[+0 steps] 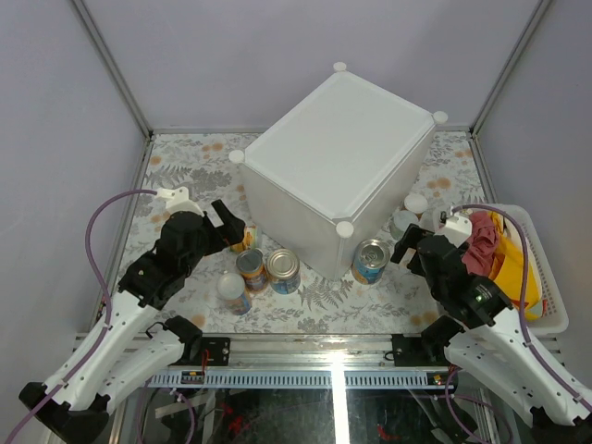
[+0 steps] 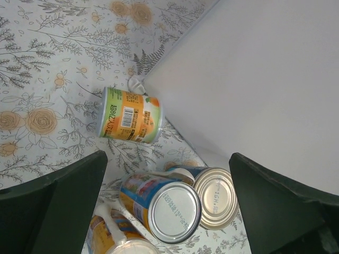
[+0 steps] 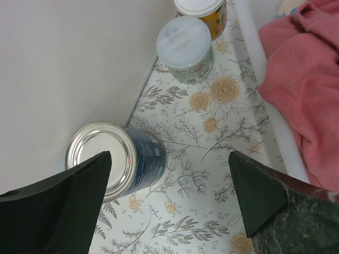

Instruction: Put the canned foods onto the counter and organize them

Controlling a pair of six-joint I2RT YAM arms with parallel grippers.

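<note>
Cans logged in two groups, all on the floral table (image 1: 185, 162) at the foot of the counter (image 1: 338, 153). The counter sat mid-table toward the far edge, one corner turned to the near edge.

Left group, near-left part of the table: an orange-labelled can (image 2: 132, 115) lay on its side just beside the counter's left wall. Closer to the near edge, a first blue can (image 2: 161, 206) and a second blue can (image 2: 214, 197) stood upright and touching, silver tops up. A white-lidded can (image 1: 234, 291) stood just beside them.

Right group: a third blue can (image 3: 111, 161) stood upright just beside the counter's near corner. A frosted-lid can (image 3: 186, 47) and, behind it, a white-capped orange can (image 3: 201, 9) stood between the counter's right wall and the basket (image 1: 553, 305) at the right edge.

I saw the left gripper (image 1: 231, 225) hanging over the orange-labelled can, released, jaws spread wide with nothing between them. The right gripper (image 1: 404, 248) hung over the mat between the third blue can and the basket, equally spread and empty.

The basket held a red cloth (image 3: 302, 79) and a yellow cloth (image 1: 511, 259).
</note>
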